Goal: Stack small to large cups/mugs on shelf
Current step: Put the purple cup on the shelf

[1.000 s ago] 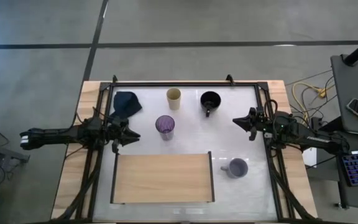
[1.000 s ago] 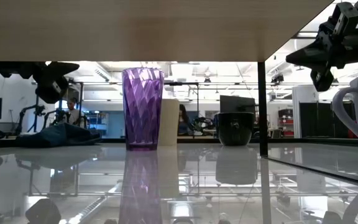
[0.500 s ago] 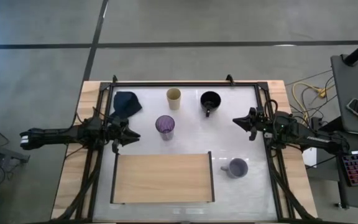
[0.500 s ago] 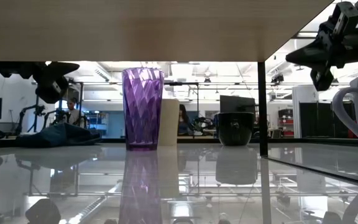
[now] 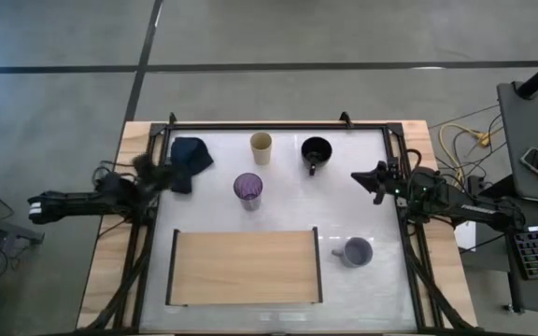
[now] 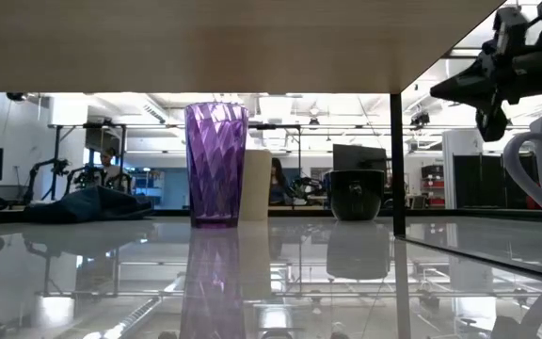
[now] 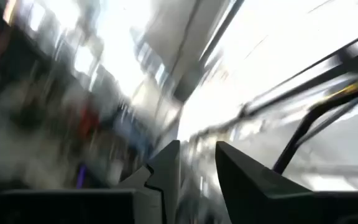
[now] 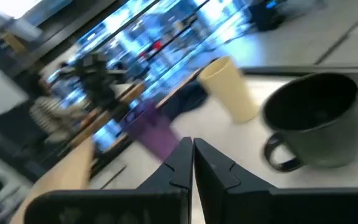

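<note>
- At the table's right edge, your right gripper sits pressed together, empty.
- The black mug stands just ahead, handle toward the shelf, nearer this arm.
- Your left gripper shows a narrow gap, holding nothing.

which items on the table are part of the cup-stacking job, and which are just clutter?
Job items:
purple tumbler
beige cup
black mug
lavender-grey mug
shelf, nothing on it yet

Just lying about:
dark blue cloth, at the table's far left corner
</note>
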You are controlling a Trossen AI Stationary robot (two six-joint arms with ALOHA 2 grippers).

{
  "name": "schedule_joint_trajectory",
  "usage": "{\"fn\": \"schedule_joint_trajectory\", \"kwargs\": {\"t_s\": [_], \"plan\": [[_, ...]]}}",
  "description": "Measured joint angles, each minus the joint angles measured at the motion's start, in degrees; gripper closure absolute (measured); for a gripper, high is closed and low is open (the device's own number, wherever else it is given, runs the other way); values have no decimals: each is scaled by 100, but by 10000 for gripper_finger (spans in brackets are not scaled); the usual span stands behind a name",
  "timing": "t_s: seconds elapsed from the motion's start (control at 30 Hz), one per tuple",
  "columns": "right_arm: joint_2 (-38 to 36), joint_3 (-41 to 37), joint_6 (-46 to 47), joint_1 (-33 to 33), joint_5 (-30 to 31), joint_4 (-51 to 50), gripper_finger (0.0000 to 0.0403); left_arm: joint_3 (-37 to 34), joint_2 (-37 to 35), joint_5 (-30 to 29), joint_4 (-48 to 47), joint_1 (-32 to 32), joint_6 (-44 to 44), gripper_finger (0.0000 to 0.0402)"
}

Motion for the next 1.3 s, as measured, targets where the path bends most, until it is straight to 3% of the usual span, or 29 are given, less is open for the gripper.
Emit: {"fn": "schedule_joint_trajectory", "kwargs": {"t_s": [0.1,0.23,0.33,0.37,0.43,0.5,0.57,0.6,0.67,0.73,0.83,1.0,1.3], "plan": [[2,0,-21,0,755,-17,394,62,149,-1097,1253,8,114,314],[0,0,-11,-2,1632,-15,394,563,342,-817,1518,-4,1088,314],[-9,0,126,-2,1773,55,394,1700,760,-870,694,2,1810,314],[-9,0,270,-1,1769,103,394,2247,948,-807,-107,2,2055,314],[-9,0,696,-2,1766,174,394,3565,1413,-735,-2647,2,2229,314],[-9,0,1143,-1,1760,191,394,5091,2077,-900,-6085,-5,2065,314],[-8,0,1231,-2,1764,204,394,6507,2825,-1437,-9415,-3,1478,314],[-7,0,1187,0,1763,208,394,7088,3188,-1727,-10647,-2,1080,314],[-7,0,1145,-2,1762,217,394,7838,4113,-1987,-11975,5,570,314],[-9,0,1141,0,1719,220,394,8284,4699,-1886,-12246,2,602,313],[-2,0,1120,0,1573,222,394,8549,5563,-1516,-11723,-4,1189,306],[-9,0,1125,0,1474,230,394,8821,6864,-1399,-11769,104,1499,262],[-7,0,1119,0,736,230,394,8948,7602,-486,-11926,219,1536,190]]}}
